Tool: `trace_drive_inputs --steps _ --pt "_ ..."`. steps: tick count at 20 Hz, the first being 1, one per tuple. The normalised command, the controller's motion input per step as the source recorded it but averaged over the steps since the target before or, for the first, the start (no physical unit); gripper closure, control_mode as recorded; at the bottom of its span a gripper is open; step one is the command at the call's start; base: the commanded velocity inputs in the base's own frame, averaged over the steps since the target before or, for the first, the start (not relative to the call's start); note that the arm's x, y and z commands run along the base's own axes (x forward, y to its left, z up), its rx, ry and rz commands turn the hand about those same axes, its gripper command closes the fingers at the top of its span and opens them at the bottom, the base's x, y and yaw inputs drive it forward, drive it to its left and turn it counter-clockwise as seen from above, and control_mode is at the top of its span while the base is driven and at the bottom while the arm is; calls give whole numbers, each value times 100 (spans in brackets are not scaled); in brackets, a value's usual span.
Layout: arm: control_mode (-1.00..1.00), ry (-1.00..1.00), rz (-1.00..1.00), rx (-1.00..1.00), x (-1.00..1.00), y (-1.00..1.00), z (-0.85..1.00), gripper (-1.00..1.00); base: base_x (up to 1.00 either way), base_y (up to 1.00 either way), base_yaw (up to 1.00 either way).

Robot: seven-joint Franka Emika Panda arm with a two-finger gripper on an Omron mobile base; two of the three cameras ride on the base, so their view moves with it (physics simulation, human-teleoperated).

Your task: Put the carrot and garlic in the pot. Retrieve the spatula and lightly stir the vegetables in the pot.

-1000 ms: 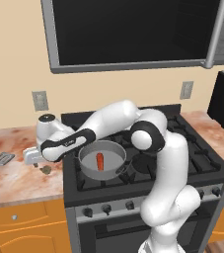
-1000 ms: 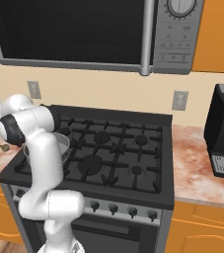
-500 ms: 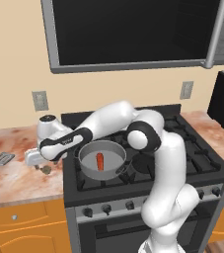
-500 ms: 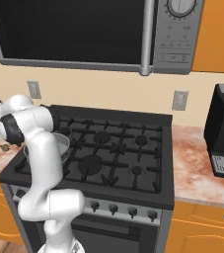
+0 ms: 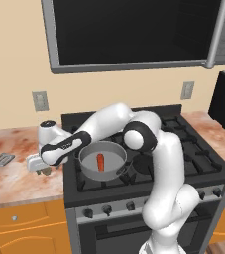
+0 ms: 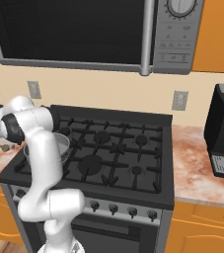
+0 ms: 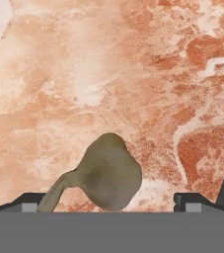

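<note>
- A black gas stove [image 5: 183,163] stands between two stretches of reddish marbled counter [image 5: 15,178]
- The white robot arm [image 5: 158,163] rises in front of the stove and reaches left, low over the counter
- The pot [image 5: 91,168] sits on the stove's front left burner, with the carrot [image 5: 100,161] lying inside it
- The gripper [image 5: 40,167] points down at the counter just left of the stove, jaws spread wide, holding nothing
- The spatula [image 5: 1,159] lies on the counter, well to the left of the gripper
- The garlic [image 7: 106,175] rests on the counter directly beneath the gripper, between its two finger tips [image 7: 27,202]
</note>
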Motion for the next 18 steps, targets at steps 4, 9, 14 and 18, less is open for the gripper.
trace_drive_inputs --steps 4,9,14,18 --pt "-100 0 0 -2 3 0 -12 -100 0 0 0" --pt "-100 1 0 0 0 1 -6 -100 0 0 0" --pt "-100 0 0 -2 5 4 -12 -100 0 0 0" --pt "-100 0 5 0 13 0 0 -100 0 0 0"
